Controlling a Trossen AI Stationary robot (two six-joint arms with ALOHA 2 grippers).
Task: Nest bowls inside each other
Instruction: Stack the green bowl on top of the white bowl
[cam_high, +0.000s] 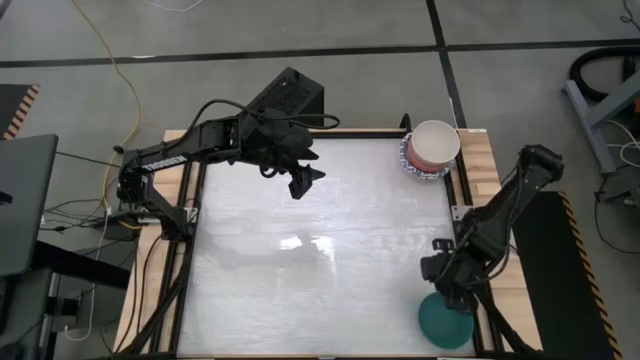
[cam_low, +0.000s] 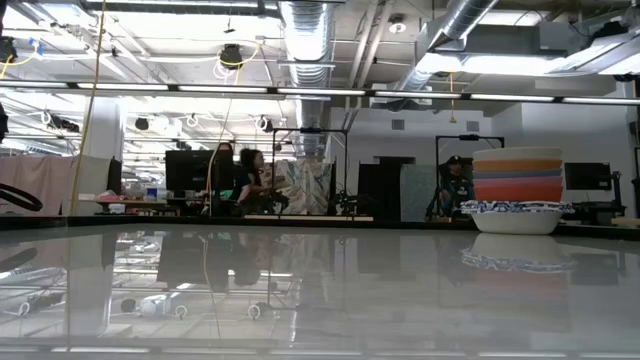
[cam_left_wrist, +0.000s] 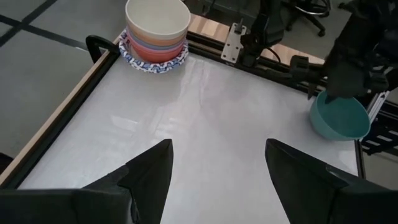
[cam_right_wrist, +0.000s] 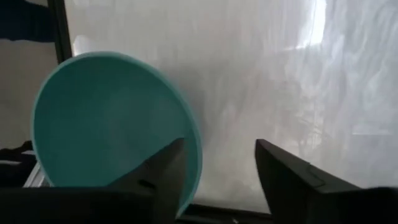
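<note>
At the far right corner of the white table (cam_high: 300, 270), a stack of nested bowls (cam_high: 431, 148) is seen. Its lowest bowl is white with a blue patterned rim; above it, red, orange, blue and pink bands are visible from the low view, and a cream bowl (cam_left_wrist: 157, 20) sits uppermost, its hollow holding nothing. How many bowls the stack counts in all cannot be told.

Well apart from the stack, at the near right corner of the table, a single teal bowl (cam_high: 444, 320) is found. It is plain, round and smooth, and stands upright, with its rim within the table's edge. One finger of the right gripper (cam_right_wrist: 219, 180) is seen inside the teal bowl's rim and the other outside it; the fingers stand apart, and whether the wall is pinched cannot be told.

Left of the stack, over the far middle of the table, the left gripper (cam_left_wrist: 217, 180) is held with its fingers spread wide and nothing between them.
</note>
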